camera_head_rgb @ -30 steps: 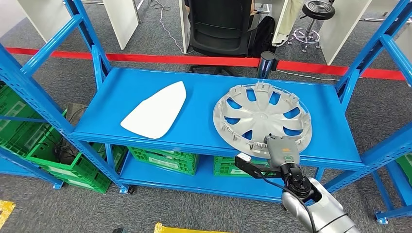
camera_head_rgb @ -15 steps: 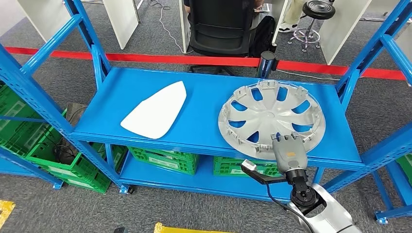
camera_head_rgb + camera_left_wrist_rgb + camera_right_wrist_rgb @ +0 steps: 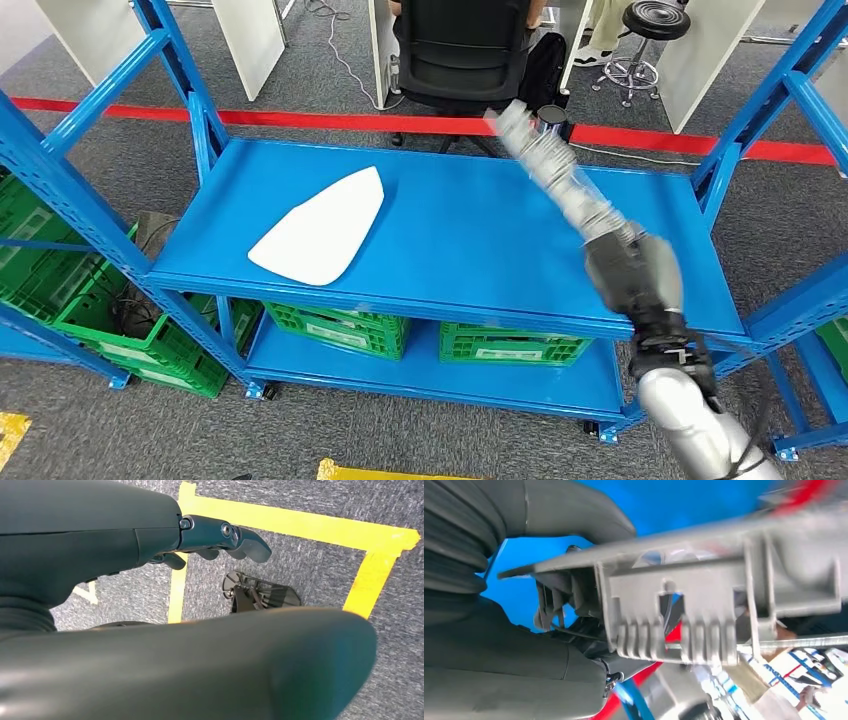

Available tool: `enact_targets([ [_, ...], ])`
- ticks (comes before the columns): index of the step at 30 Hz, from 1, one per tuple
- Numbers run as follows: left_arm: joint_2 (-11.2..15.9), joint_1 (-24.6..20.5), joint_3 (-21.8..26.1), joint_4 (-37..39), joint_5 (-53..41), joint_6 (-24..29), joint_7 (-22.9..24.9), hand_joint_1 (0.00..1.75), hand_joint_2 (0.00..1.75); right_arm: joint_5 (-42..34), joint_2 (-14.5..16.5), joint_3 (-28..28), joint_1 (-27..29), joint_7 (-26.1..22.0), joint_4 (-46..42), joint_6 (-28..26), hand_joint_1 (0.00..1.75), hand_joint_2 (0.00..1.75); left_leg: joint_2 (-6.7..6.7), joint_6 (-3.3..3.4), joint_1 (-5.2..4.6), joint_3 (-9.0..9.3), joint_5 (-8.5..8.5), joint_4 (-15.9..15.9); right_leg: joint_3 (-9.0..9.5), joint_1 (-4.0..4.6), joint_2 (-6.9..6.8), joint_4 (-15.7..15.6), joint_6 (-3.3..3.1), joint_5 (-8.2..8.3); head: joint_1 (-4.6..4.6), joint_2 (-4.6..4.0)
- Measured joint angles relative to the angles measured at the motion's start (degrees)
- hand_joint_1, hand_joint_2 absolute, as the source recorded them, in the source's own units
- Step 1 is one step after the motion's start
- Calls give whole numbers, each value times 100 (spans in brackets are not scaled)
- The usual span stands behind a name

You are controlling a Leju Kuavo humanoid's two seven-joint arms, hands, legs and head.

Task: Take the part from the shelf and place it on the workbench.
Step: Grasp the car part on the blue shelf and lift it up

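Observation:
The silver wheel cover is off the blue shelf and tilted steeply, so I see it edge-on and blurred above the shelf's right half. My right hand grips its lower rim. In the right wrist view the cover's ribbed grey rim lies across my hand, with blue shelf behind. A flat white part lies on the left half of the shelf. My left hand hangs over grey carpet with nothing in it, its fingers apart from the thumb.
Blue uprights flank the shelf on both sides. Green crates stand on the lower level and at the left. Behind the shelf run a red barrier belt, a black office chair and a stool. Yellow tape marks the floor.
The wheel cover, lying flat on the shelf's right half before, has been lifted and tipped up on edge by my right hand. The white part has not moved.

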Motion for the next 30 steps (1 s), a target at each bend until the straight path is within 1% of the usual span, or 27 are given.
enact_targets([
  [2,0,0,0,1,13,1,-5,0,0,-342,-10,-162,5,-81,-257,-46,175,175,0,0,0,-1,0,0,0,0,-1,0,0,0,-1,0],
  [6,0,0,0,3,24,2,-5,0,0,-529,-15,-396,20,-149,-606,-78,175,175,0,0,0,-1,0,0,0,0,-1,0,0,0,0,0],
  [9,0,0,0,3,33,7,-13,0,0,-904,-25,-521,66,-279,-779,-202,175,175,0,0,0,-1,0,0,0,0,-1,0,0,0,1,0],
  [13,0,1,0,3,44,20,-45,0,0,-1643,-66,-714,166,-524,-1028,-358,175,175,0,0,0,-3,0,0,-1,0,0,-1,0,0,5,0],
  [17,2,1,0,5,58,44,-67,0,0,-2615,-82,-911,325,-934,-1287,-422,175,175,0,1,0,-6,-1,0,-4,0,0,-2,0,0,6,0],
  [22,2,1,0,6,72,62,-71,0,0,-2946,-96,-1079,414,-1086,-1517,-460,175,175,0,1,0,-10,-1,-1,-6,0,-1,-2,1,-1,4,0],
  [30,2,1,0,7,110,82,-85,0,0,-3765,-121,-1315,589,-1540,-1896,-520,175,175,0,1,0,-12,-1,0,-8,0,-1,-3,1,-1,2,0],
])
